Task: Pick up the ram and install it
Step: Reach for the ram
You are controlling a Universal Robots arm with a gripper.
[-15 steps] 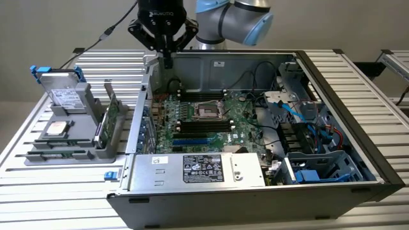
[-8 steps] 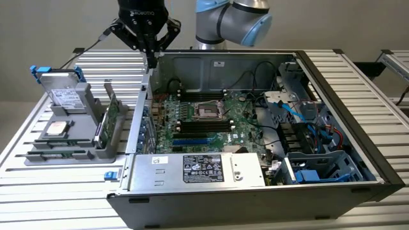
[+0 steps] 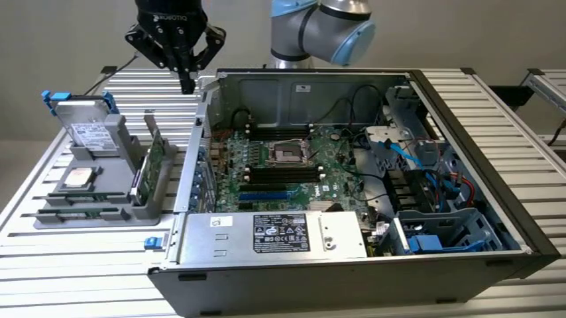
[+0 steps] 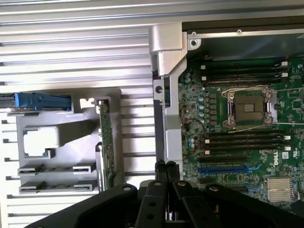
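- The ram (image 3: 78, 214) stands on edge in the front slots of a grey holder (image 3: 142, 211) at the exterior view's lower left. It is a narrow green strip, with a second like it just behind.
- The wrist view shows those slots from above at its lower left, and there the ram (image 4: 56, 169) is a thin dark line in the holder (image 4: 71, 123).
- In the same holder sit a square processor chip (image 3: 79, 177), an upright hard drive (image 3: 89, 132) and an expansion card (image 3: 155, 165) standing on edge.
- The gripper (image 3: 187, 85) hangs at the exterior view's upper left, above the far left corner of the open case (image 3: 495, 199) and well apart from the ram.
- Its jaws are fully closed, tips together, with nothing between them. In the wrist view the gripper (image 4: 166, 166) hangs over the case's side wall.
- The wrist view shows the motherboard (image 4: 237, 152) closely, its black memory slots (image 4: 247, 140) lying in rows beside the processor socket.
- The exterior view takes in the slatted table (image 3: 71, 265) under everything.
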